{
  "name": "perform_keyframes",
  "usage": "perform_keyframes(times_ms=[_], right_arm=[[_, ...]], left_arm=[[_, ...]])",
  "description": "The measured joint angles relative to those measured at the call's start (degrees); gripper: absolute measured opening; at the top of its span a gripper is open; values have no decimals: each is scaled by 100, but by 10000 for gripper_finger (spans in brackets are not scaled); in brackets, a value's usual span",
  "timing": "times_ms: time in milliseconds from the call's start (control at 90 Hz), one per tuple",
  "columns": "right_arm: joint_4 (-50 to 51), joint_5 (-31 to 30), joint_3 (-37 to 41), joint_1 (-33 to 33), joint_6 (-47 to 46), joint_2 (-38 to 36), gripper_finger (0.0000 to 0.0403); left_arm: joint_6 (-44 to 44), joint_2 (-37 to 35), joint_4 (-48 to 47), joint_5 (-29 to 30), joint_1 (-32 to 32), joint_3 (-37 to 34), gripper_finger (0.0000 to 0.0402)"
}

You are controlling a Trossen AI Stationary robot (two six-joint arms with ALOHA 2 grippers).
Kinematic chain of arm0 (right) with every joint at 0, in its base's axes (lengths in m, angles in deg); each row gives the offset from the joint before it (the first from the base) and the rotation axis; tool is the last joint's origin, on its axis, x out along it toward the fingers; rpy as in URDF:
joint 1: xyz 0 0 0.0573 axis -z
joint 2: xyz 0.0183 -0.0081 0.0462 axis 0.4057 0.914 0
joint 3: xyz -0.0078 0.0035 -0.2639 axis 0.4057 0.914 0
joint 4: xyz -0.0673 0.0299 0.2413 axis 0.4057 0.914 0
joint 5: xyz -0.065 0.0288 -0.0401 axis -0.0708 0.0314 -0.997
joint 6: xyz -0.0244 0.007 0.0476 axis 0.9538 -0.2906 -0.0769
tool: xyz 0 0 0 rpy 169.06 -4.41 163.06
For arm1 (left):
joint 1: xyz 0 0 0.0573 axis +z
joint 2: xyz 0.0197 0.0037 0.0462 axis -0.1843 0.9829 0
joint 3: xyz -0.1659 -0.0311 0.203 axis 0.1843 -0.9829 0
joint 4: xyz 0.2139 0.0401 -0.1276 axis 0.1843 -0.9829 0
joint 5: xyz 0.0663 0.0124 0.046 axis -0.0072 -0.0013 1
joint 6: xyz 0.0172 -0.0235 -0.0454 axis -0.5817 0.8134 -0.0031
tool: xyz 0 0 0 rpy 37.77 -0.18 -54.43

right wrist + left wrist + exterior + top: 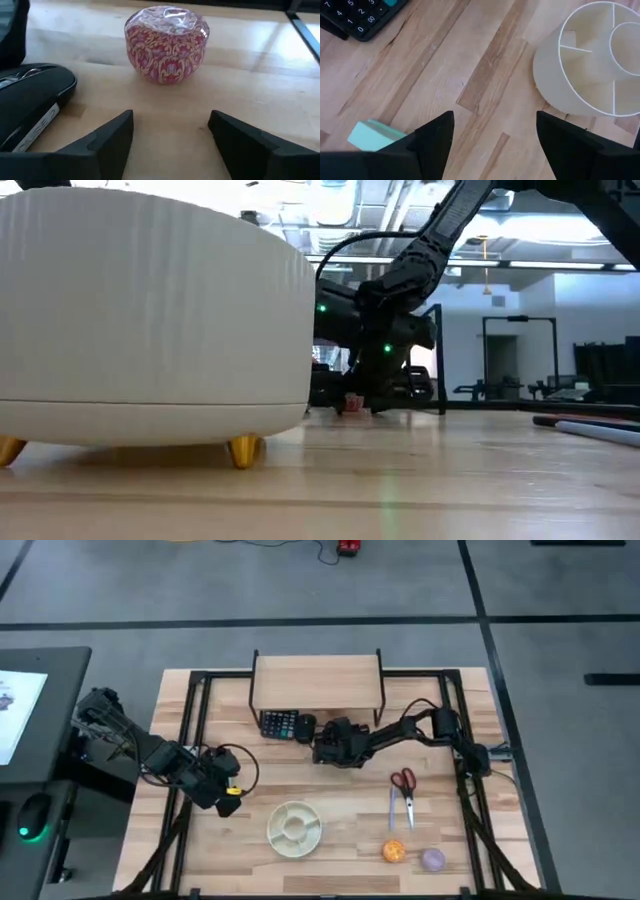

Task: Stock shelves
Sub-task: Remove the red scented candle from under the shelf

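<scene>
The shelves (315,680) stand at the table's far middle, plank top bare. My right gripper (170,135) is open just in front of the shelves (325,748), low over the table. A round red-and-gold patterned tin (166,42) stands on the table beyond its fingertips, apart from them; the tin (352,404) also shows in the low view. A black computer mouse (30,100) lies beside it. My left gripper (492,140) is open over bare wood at the left (232,788), with a pale green block (372,135) next to one finger.
A black calculator (279,723) lies by the shelves' near left leg. A white divided bowl (294,827) stands near the front middle. Red-handled scissors (403,780), a pen (391,808), an orange ball (393,852) and a purple object (432,859) lie at the front right.
</scene>
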Motion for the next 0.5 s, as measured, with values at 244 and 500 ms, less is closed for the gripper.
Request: perform_keyframes(times_ms=[244,500], right_arm=[[-146,-146,11,27,87,35,294],[-946,-779,7,-8,288,518,297]], left_arm=[[7,0,24,-2,-2,0,257],[-17,0,40,0,-2,0,257]])
